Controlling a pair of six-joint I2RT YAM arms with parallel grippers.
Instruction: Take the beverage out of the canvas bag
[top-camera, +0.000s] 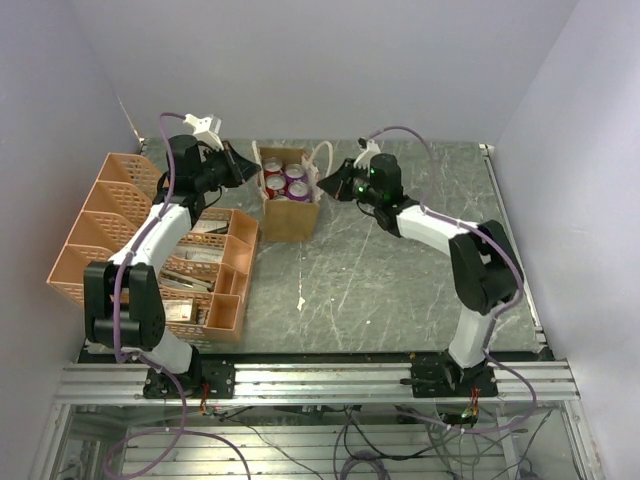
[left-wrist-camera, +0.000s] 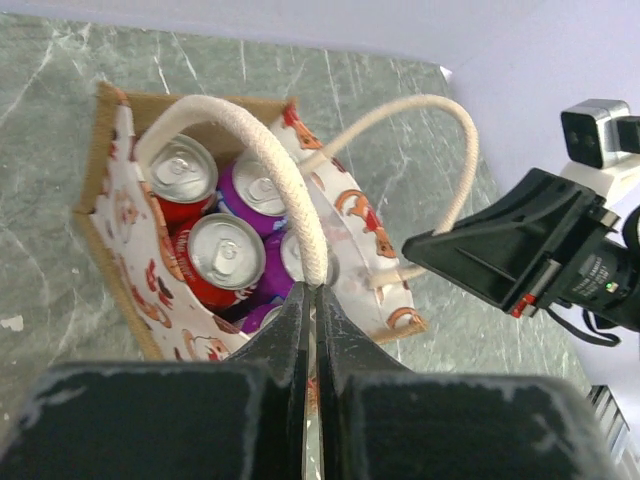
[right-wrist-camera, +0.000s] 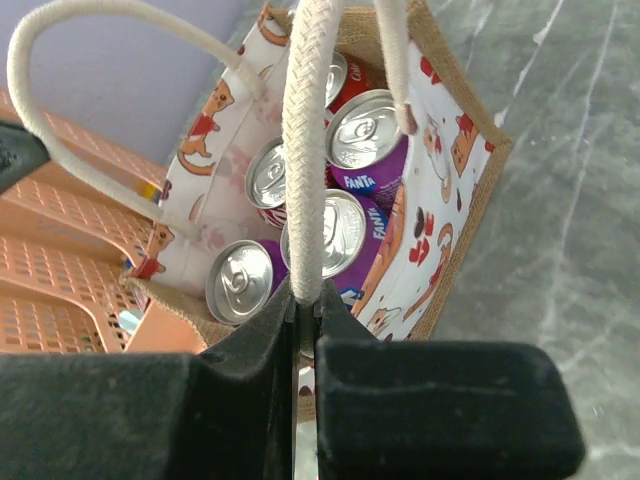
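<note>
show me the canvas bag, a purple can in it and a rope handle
canvas bag (top-camera: 291, 220), top view, its brown near wall
purple can (right-wrist-camera: 364, 128), right wrist view, its silver lid
rope handle (left-wrist-camera: 288, 190), left wrist view, its curved upper part

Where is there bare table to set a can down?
Bare tabletop lies in front of the canvas bag, between the orange organizer and the right arm. Crowded: the bag's mouth, packed with cans, the left gripper and right gripper each shut on a rope handle.

Grey-green marbled table (top-camera: 400, 290). Standing on it: canvas bag (top-camera: 290, 218), orange tray organizer (top-camera: 225, 312). Loose: small white scrap (top-camera: 301, 301).
</note>
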